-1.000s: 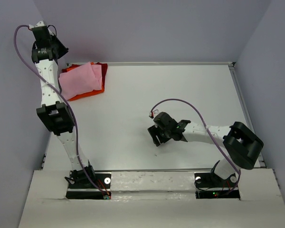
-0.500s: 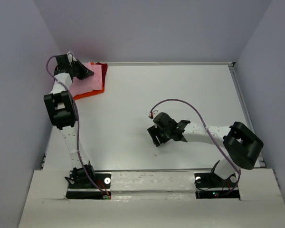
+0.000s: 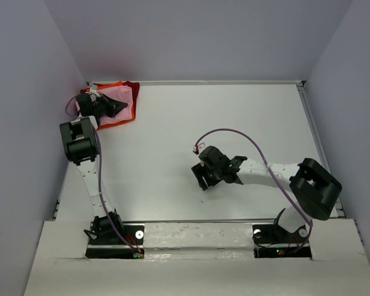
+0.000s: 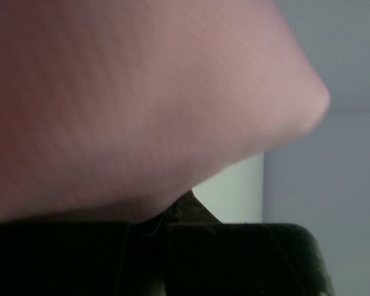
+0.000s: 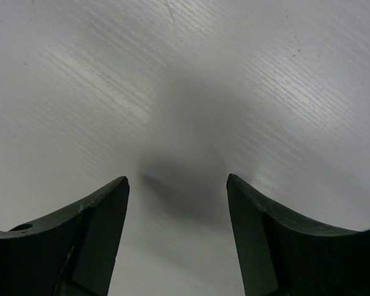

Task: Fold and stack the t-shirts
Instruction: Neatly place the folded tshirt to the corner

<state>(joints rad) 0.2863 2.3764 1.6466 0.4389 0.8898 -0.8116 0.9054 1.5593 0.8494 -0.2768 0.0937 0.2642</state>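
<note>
Top external view gives me the table (image 3: 234, 117) with the t-shirts piled in its far left corner: the light pink t-shirt (image 3: 126, 94) uppermost, the bright orange t-shirt (image 3: 113, 121) beneath, the dark red t-shirt (image 3: 133, 86) showing at the back. My left gripper (image 3: 118, 108) sits on the pink one, jaws closed; pink cloth fills the left wrist view, and I cannot tell whether any is pinched. My right gripper (image 3: 203, 180) hangs spread open over bare table near the middle, holding nothing.
</note>
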